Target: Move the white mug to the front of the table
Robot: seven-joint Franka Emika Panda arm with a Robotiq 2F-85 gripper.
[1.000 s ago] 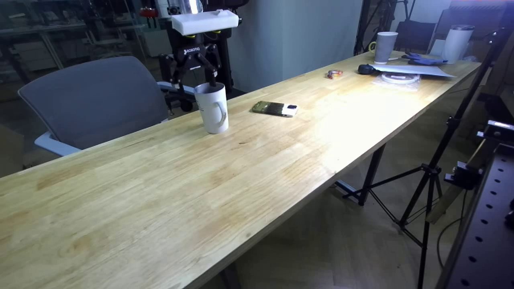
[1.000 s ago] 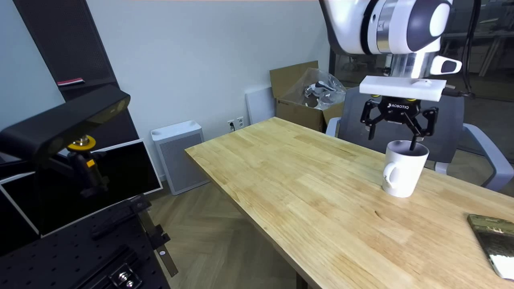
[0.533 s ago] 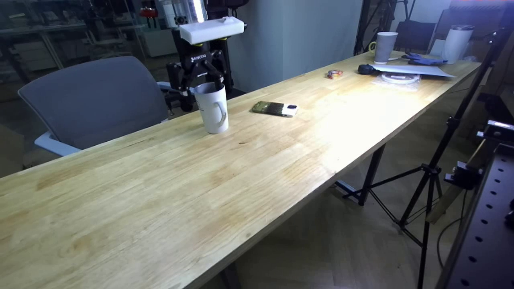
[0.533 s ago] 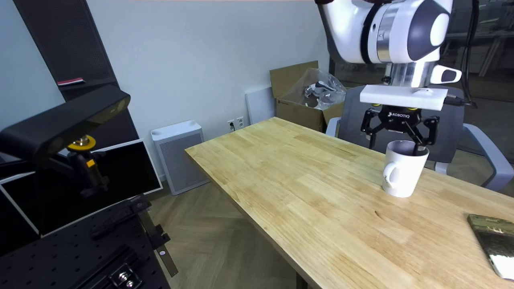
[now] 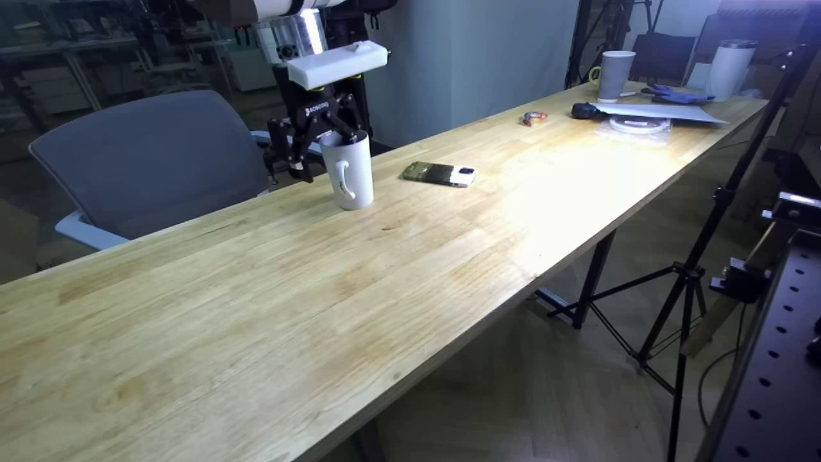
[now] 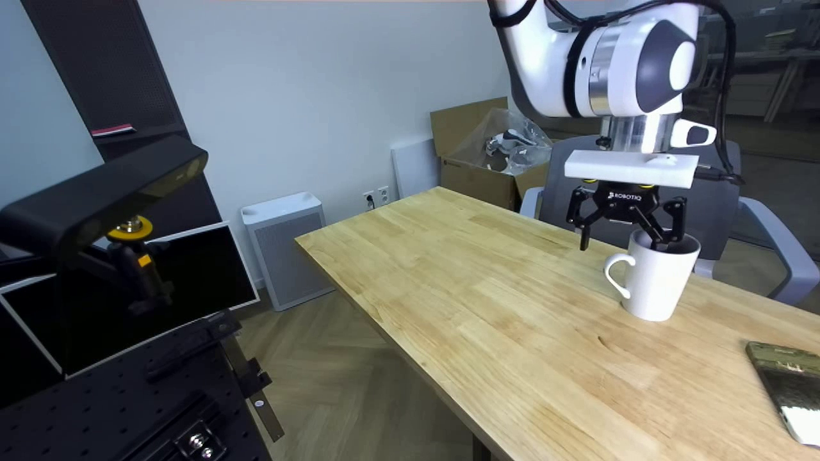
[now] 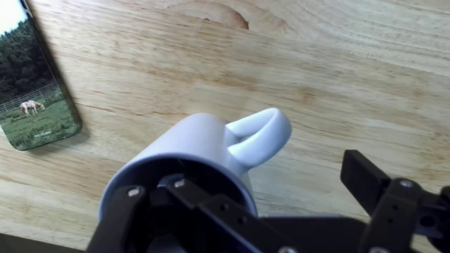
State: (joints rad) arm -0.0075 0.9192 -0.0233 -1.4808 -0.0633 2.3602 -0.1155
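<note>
While one finger of the claw (image 6: 621,245) reaches down through the mouth of the white mug (image 6: 660,282), the other finger (image 7: 362,179) hangs outside it, on the side of its handle (image 7: 260,146). The claw is released: its two sides stand wide apart, with the mug's wall and handle in the gap, and whether the inner finger touches the wall I cannot tell. The mug stands upright on the tabletop (image 6: 448,282), close to the long edge beside the chair (image 5: 154,163) and well away from the opposite long edge. In the wrist view its handle points slantwise away from the chair-side edge and away from a phone (image 5: 439,174). That phone lies flat farther along the same edge, apart from the mug, its case showing a horse (image 7: 31,107) on grass. Beyond it, near that edge, sits a reddish thing (image 5: 534,118), too small to make out.

Toward the far end, in an exterior view, a pale gray cup (image 5: 617,76) stands by the chair-side edge, and a white tumbler (image 5: 731,69) near the far corner. A blue glove (image 5: 680,96) lies between them, with a sheet of paper (image 5: 667,113) in front and a clear bag (image 5: 660,136) next to it.
</note>
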